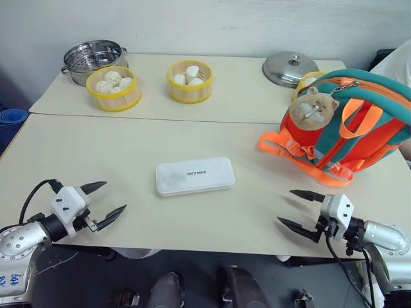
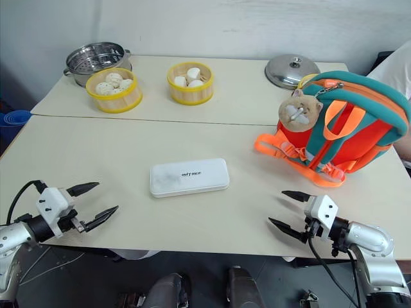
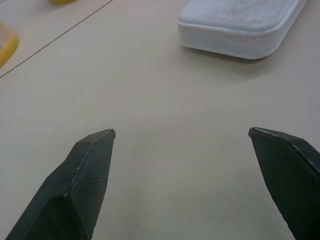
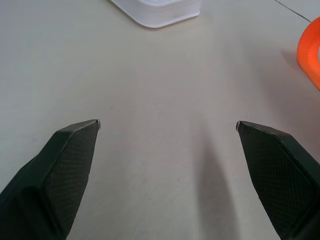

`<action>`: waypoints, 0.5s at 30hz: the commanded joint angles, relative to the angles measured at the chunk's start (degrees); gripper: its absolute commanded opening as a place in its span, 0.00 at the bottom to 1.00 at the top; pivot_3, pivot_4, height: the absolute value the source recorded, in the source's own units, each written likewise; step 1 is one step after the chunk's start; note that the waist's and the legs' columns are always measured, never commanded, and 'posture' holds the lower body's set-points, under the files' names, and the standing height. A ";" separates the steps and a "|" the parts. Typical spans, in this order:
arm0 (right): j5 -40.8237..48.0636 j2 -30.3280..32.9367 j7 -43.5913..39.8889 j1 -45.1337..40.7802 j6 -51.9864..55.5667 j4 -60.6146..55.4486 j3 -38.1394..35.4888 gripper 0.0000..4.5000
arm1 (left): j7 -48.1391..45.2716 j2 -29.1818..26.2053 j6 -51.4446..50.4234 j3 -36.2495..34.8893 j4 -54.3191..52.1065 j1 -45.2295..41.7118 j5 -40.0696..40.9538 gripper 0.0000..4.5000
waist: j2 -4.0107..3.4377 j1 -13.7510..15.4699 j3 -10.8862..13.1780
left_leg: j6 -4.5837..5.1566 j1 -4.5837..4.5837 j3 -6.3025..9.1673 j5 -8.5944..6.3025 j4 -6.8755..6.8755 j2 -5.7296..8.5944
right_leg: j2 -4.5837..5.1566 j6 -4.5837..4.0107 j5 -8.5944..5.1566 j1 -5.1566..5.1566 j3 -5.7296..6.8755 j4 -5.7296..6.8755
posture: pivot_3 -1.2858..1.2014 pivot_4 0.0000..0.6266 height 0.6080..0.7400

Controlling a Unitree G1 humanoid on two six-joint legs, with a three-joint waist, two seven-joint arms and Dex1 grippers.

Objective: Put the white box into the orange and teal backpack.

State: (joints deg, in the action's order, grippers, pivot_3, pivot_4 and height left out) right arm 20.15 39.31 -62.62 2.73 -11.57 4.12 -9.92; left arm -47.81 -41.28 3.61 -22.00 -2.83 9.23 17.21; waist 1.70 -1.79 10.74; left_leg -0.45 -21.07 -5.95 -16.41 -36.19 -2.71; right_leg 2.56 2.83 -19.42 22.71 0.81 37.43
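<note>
A staged test or demonstration room is suggested rather than a real kitchen. Two plain beige tables are pushed together against a bare pale wall. Kitchen props are laid out along the top of the frame: a steel steamer pot, two yellow steamer baskets of buns, and a steel lid.

Two yellow bun-filled steamers, steel pot and lid along the table's far edge.
</note>
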 commanded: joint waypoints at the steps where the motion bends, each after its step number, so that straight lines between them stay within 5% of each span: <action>1: 0.84 0.44 -0.17 -0.29 0.25 -1.74 -0.37 1.00 | 0.12 -1.49 -3.08 -1.06 -2.53 -1.67 2.03 1.00 | 0.00 0.05 0.00 | 0.00 0.00 0.00 0.00 0.00 0.00 | 0.00 0.00 0.00 0.00 0.00 0.00 | 0.52 0.24 1.00; 7: 1.29 0.39 1.41 -0.46 5.82 -6.33 1.32 0.96 | 0.73 -2.71 -10.37 -2.20 -3.46 -5.33 5.10 0.96 | 0.00 0.11 0.00 | 0.00 -0.02 0.02 0.00 -0.01 0.00 | 0.00 0.00 0.00 -0.01 0.04 0.01 | 0.52 0.24 1.00; 15: -7.96 -1.61 10.16 -12.97 20.18 -9.90 12.00 0.45 | 8.85 -1.23 -28.66 5.01 -8.56 -11.37 4.94 0.50 | -0.01 -0.49 0.00 | -0.06 0.00 0.07 0.04 -0.08 0.01 | 0.00 0.00 0.00 0.03 0.04 0.18 | 0.52 0.24 1.00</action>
State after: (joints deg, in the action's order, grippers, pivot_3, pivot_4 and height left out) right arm 13.99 38.34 -54.44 -9.70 7.64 -5.14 0.92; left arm -40.40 -43.07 -23.56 -18.33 -9.45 -2.02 22.91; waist 1.69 -2.28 10.74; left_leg -0.53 -21.07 -5.87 -16.37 -36.24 -2.70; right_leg 2.56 2.83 -19.42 22.73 0.86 37.59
